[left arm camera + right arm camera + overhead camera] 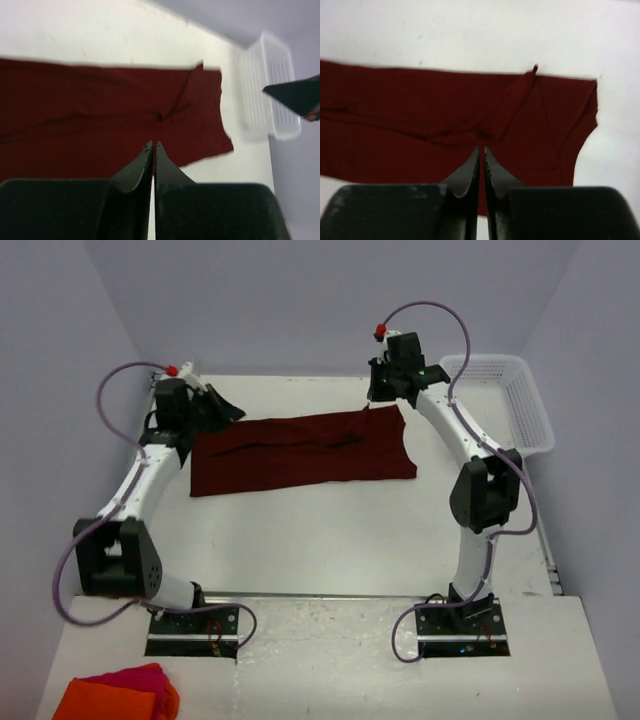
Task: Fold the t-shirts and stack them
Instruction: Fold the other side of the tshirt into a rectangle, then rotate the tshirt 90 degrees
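Observation:
A dark maroon t-shirt (300,453) lies flat on the white table as a long folded band, with creases near its right end. It also shows in the left wrist view (90,115) and the right wrist view (420,115). My left gripper (228,410) hovers at the shirt's far left corner. Its jaws are shut and empty in its own view (154,145). My right gripper (380,395) hovers at the shirt's far right corner. It is also shut and empty (481,149). Both are lifted off the cloth.
A white plastic basket (515,400) stands at the far right of the table and shows in the left wrist view (265,85). Bright orange and pink cloths (120,695) lie at the near left, in front of the arm bases.

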You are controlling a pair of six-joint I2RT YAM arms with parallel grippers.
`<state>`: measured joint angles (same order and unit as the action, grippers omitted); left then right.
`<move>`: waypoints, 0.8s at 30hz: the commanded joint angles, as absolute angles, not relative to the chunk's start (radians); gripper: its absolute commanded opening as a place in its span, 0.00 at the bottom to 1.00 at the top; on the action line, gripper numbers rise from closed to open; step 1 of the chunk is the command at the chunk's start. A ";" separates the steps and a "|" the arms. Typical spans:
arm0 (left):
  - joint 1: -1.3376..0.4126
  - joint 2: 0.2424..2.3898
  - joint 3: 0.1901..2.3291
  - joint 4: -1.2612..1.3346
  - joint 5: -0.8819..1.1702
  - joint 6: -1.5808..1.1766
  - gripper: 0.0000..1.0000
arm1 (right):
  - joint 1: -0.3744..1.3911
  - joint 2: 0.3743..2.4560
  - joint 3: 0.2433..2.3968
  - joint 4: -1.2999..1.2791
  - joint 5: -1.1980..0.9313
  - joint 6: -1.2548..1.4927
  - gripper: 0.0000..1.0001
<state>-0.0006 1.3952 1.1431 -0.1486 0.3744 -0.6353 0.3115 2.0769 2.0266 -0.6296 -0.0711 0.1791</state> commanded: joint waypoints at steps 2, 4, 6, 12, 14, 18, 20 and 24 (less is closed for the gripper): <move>-0.089 1.630 1.095 -0.198 0.664 -0.600 0.00 | 0.328 1.905 1.763 -0.513 -0.176 0.301 0.00; -0.104 1.649 1.085 -0.198 0.590 -0.588 0.00 | 0.330 1.936 1.761 -0.534 -0.318 0.290 0.00; -0.123 1.675 1.103 -0.233 0.537 -0.572 0.00 | 0.331 1.997 1.799 -0.586 -0.327 0.307 0.01; -0.209 1.735 1.146 -0.262 0.502 -0.558 0.00 | 0.333 2.052 1.807 -0.638 -0.265 0.356 0.00; -0.213 1.759 1.146 -0.262 0.491 -0.555 0.00 | 0.334 2.043 1.786 -0.626 -0.299 0.367 0.00; -0.213 1.787 1.169 -0.294 0.424 -0.543 0.00 | 0.339 2.062 1.730 -0.640 -0.299 0.376 0.00; -0.213 1.828 1.224 -0.372 0.347 -0.538 0.00 | 0.341 2.077 1.712 -0.649 -0.288 0.383 0.00; -0.213 1.897 1.310 -0.481 0.183 -0.525 0.00 | 0.351 2.077 1.649 -0.652 -0.243 0.402 0.00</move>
<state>-0.2165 1.8610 1.2221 -0.3676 0.3412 -0.5617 0.3397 2.0750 1.6844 -0.6373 -0.2733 0.3733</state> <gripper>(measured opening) 0.002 0.003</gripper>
